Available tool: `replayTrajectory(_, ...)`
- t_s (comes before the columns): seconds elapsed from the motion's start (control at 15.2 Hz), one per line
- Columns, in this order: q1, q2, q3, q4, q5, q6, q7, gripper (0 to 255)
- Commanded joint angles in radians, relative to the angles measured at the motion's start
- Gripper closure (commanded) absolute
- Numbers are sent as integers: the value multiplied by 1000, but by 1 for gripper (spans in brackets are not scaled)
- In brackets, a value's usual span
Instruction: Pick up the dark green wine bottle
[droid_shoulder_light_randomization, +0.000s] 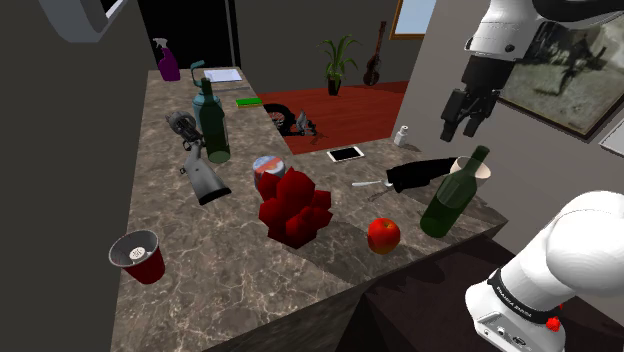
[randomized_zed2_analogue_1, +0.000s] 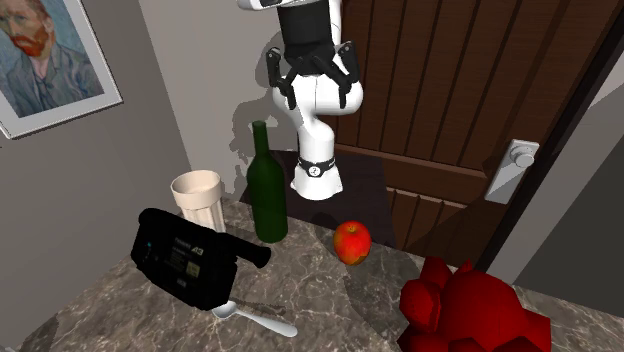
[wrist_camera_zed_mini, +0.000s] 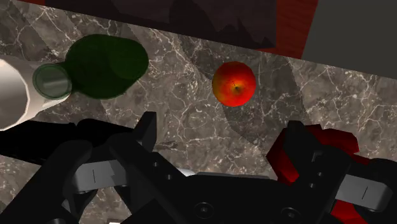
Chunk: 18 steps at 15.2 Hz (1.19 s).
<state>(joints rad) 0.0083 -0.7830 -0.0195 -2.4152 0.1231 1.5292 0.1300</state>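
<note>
Dark green wine bottle upright at the counter's edge, shoulder view's right, just beside white cup. Gripper hovers well above, fingers apart, empty, likely placed for descent onto the neck.

The dark green wine bottle stood upright near the edge of the marble tabletop, glossy and long-necked, its mouth open. In the second exterior view, a pale cup stood just beside it at nine o'clock.
</note>
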Motion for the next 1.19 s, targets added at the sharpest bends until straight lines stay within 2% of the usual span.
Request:
replayTrajectory(0.0, 0, 0, 0, 0, 0, 0, 0, 0)
replayTrajectory(0.66, -113, -115, -146, -166, -250, 109, -192, 0)
replayTrajectory(1.12, -124, -123, -164, -254, -273, 194, -200, 0)
